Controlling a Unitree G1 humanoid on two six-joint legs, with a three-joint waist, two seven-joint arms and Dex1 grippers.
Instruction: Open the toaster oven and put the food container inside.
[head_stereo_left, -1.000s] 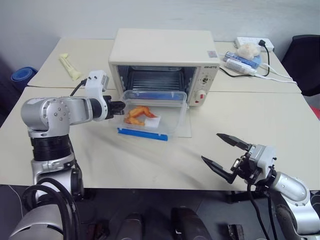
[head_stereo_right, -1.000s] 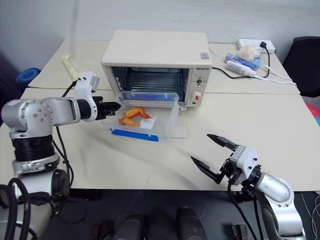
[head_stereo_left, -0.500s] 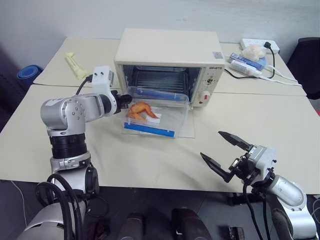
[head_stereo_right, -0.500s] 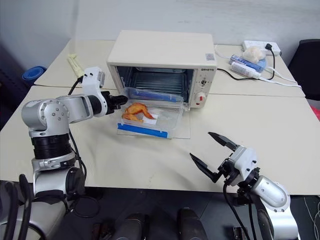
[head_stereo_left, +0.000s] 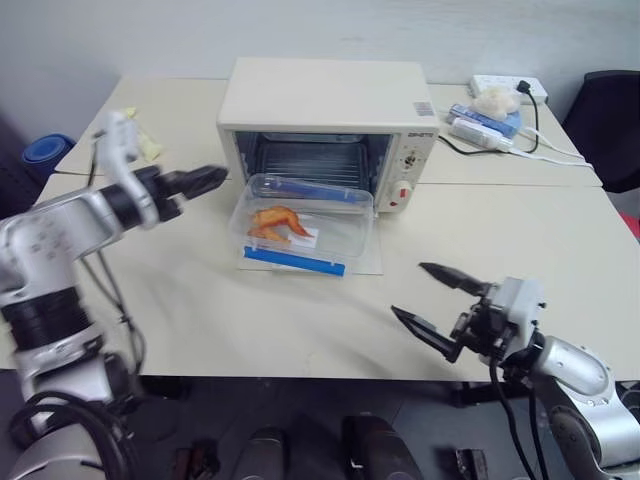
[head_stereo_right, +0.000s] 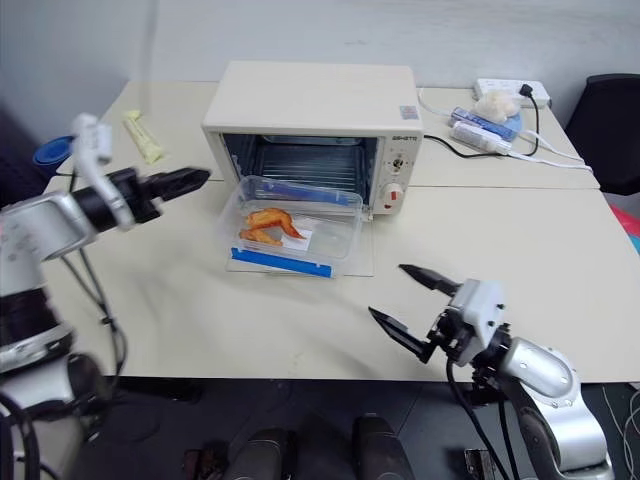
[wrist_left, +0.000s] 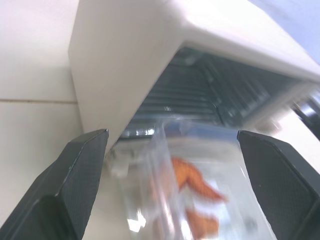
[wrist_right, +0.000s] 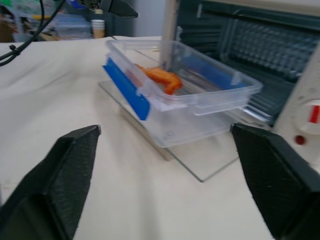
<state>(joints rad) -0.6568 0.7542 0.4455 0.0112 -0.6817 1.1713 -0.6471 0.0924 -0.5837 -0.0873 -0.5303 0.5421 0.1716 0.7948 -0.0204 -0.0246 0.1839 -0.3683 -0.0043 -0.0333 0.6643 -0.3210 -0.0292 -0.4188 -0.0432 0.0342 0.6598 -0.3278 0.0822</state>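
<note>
The worktop (head_stereo_left: 560, 230) carries the toaster oven (head_stereo_left: 328, 110), door lowered flat (glass panel). The food container (head_stereo_left: 303, 226) sits on that door, its far end at the oven mouth. The left claw (head_stereo_left: 205, 181) is spread, apart from the container; the right claw (head_stereo_left: 430, 297) is spread, empty, near the worktop's front edge.

The left arm reaches out level from the left side, and its left gripper (head_stereo_left: 207, 181) points toward the middle, its 2 black fingers (wrist_left: 75, 185) spread wide with nothing between them. The right arm is bent low at the near right; the right gripper (head_stereo_left: 432, 300) also stands open and empty.
</note>
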